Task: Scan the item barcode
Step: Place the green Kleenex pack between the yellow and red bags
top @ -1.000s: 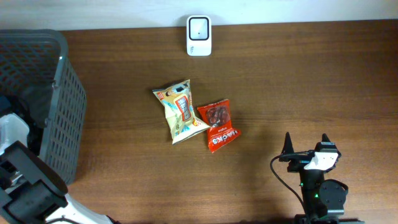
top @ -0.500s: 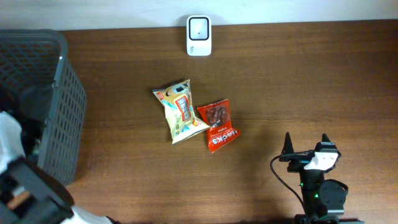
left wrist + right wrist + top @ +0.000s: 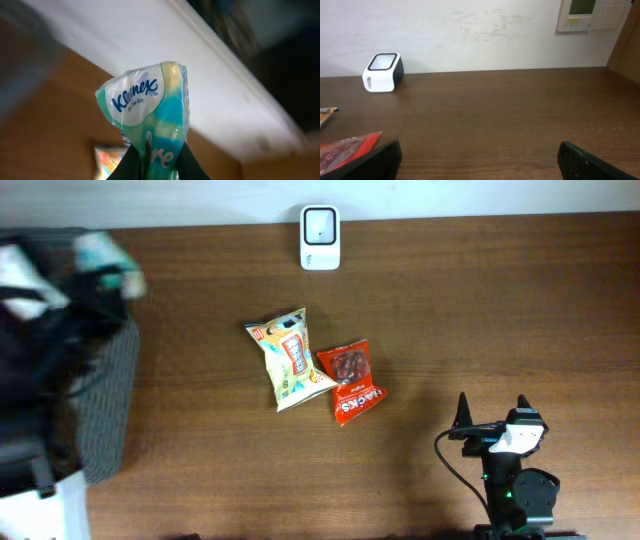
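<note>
Pickup is complete: the left jaws clamp the tissue pack [image 3: 147, 107], held above the basket [image 3: 110, 405] at left. Remaining: present its barcode to the scanner [image 3: 320, 237], far centre of the tabletop. The right jaws stand open.

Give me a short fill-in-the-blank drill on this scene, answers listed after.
1. The tissue pack clamped in the left gripper bears the brand name ____.
2. The right gripper holds nothing, and its jaws stand ____.
3. In the overhead view, the red snack packet lies on the ____ side of the yellow snack packet.

Missing words: Kleenex; open; right.
</note>
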`<state>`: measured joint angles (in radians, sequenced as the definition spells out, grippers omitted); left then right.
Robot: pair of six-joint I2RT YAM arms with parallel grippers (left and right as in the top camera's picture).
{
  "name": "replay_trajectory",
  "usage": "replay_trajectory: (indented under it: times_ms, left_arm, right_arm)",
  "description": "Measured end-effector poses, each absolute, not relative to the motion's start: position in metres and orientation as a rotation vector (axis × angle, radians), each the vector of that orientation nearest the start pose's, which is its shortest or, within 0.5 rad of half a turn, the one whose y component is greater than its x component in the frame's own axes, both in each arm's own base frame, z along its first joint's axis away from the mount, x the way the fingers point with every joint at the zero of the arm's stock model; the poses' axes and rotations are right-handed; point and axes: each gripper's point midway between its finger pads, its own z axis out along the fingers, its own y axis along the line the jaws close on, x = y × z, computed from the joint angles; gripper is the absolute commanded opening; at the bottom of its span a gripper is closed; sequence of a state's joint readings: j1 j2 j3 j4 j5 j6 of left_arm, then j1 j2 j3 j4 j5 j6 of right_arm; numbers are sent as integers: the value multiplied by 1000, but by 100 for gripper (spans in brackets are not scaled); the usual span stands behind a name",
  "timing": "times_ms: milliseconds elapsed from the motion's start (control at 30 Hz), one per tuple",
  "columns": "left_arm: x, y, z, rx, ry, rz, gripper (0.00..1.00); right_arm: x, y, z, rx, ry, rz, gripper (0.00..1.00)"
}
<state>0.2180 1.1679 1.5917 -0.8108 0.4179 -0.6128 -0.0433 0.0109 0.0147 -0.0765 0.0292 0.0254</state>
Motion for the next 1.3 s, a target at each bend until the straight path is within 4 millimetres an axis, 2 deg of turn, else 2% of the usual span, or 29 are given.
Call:
replay_trajectory:
  times_ms: [67,100,167,267,400,567,700,767,867,967,1000,1033,1067,1133,1167,1300]
  left_arm:
    - [337,-36,413,-424,1993,-702,0]
    - [335,-62,399,-358,2069,-710,0]
    - [335,-97,373,-271,2185,-686,0]
    - [345,-137,331,-180,2329,-586,0]
    - [368,-182,263,-59,2486,-427,0]
    - [407,-230,176,126,2553,-230,0]
    - [423,-251,119,198,2586,-144,0]
    - [426,-255,96,219,2610,-112,1]
    - [431,-260,75,235,2618,-92,12]
    - [436,-264,66,269,2602,-83,22]
    - [438,-265,65,292,2595,-78,29]
    - [438,-265,63,314,2593,-72,45]
    - [438,-265,63,344,2589,-62,54]
    - [437,-264,62,377,2589,-49,60]
    - [437,-263,62,383,2592,-45,66]
    - [426,-256,59,422,2644,0,73]
  right_arm:
    - [246,-16,159,79,1642,-37,99]
    - [245,-16,159,79,1642,-38,98]
    - [245,-16,159,80,1642,-38,99]
    - [245,-16,159,79,1642,-38,98]
    - [245,-16,159,80,1642,-37,99]
    - [245,-16,159,80,1642,-38,99]
    - [245,-16,159,80,1642,-37,99]
    - [245,-16,159,79,1642,-38,99]
    - [245,-16,159,79,1642,-38,99]
    - [245,-16,159,80,1642,-37,99]
    - [245,-16,159,80,1642,-37,98]
    - [245,-16,159,79,1642,-38,98]
    - [245,-16,159,80,1642,-37,99]
    - [245,-16,159,80,1642,-38,99]
    - [245,-16,159,79,1642,-38,99]
    - [245,-16,159,80,1642,-37,99]
